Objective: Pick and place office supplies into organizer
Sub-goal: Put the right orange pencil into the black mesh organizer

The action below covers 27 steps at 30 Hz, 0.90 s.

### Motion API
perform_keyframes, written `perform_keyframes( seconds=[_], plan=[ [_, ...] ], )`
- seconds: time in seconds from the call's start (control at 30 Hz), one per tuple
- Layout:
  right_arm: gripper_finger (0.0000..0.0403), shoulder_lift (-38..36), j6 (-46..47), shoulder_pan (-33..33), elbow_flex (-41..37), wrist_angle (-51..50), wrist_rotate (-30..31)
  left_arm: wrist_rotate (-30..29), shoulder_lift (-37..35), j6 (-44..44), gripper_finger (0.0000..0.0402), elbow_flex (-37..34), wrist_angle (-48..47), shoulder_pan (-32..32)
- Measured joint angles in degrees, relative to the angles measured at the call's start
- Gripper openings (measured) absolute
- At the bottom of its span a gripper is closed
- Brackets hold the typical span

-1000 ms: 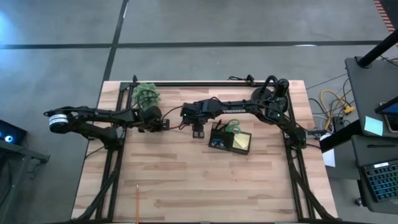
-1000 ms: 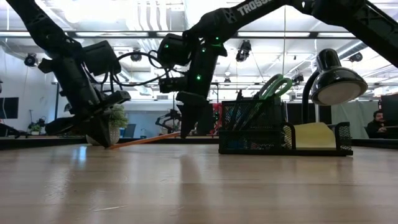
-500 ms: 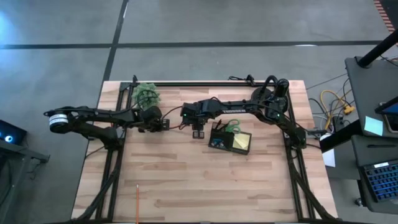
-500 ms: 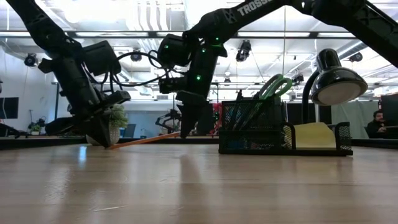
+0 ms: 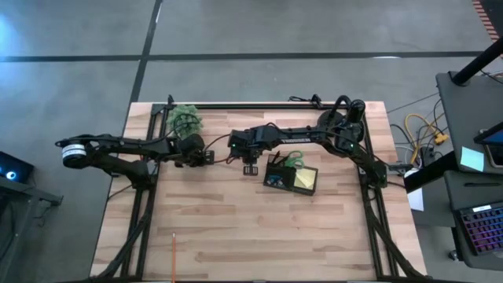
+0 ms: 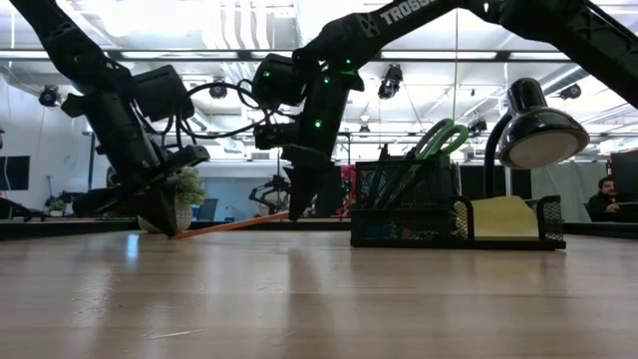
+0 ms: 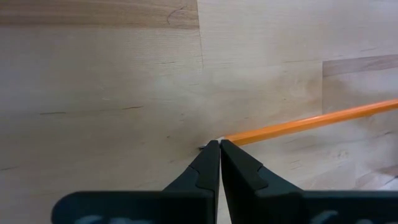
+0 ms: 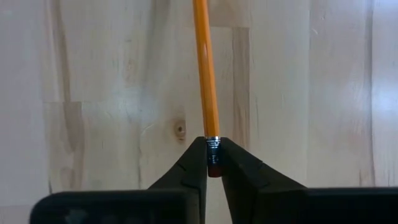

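An orange pencil [image 6: 234, 223] spans between my two grippers, left of the black organizer [image 5: 292, 178]. My left gripper [image 7: 214, 143] is shut at the pencil's pointed end, low at the table. My right gripper [image 8: 213, 152] is shut on its eraser end. The pencil slants up from left gripper [image 6: 164, 231] to right gripper [image 6: 302, 211]. The organizer holds green-handled scissors [image 6: 439, 138] standing upright and a yellow sticky-note pad [image 5: 306, 179]. A second orange pencil [image 5: 173, 255] lies flat near the table's front edge. My left gripper has the pencil's sharpened end [image 7: 227, 137] between its shut fingertips, fingers slanting down at the table and lying across the pencil. The grey point [image 7: 202, 147] pokes out on the other side, at the tabletop. My right gripper pinches the pencil's eraser end, at the metal band [image 8: 212, 142], between its two fingertips. The fingers come steeply from above. That end is held clear of the table, so the pencil is tilted.
A green bushy plant [image 5: 186, 119] stands at the far left behind my left gripper. A black desk lamp [image 6: 538, 130] rises behind the organizer. The wide near half of the wooden table [image 5: 259, 236] carries only the second pencil.
My right gripper has shut on the pencil's eraser end, its fingertips drawing together from a clear gap. Neither arm has moved, and the pencil keeps its slant.
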Motion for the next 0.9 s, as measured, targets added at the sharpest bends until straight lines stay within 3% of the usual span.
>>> perform_keyframes(
  seconds=[0.3, 0.6, 0.77, 0.9],
  plan=[
    [0.0028, 0.0, 0.0, 0.0, 0.0, 0.1, -0.1, -0.4, -1.9, -0.3, 0.0000, 0.0, -0.1, -0.1],
    [0.0028, 0.0, 1.7, 0.0, 0.6, -1.3, 0.1, -0.8, -9.8, -0.3, 0.0000, -0.1, -1.0, -0.1],
    [0.0028, -0.3, 1.9, 0.0, 3.8, -7.3, 0.6, -1.6, -14.5, 1.1, 0.0000, -0.1, -2.6, -0.1],
    [0.0028, -2.2, 0.6, 0.5, 6.2, -12.7, 5.8, -4.0, -17.2, 1.1, 0.0000, -0.1, -7.9, -0.1]
  ],
)
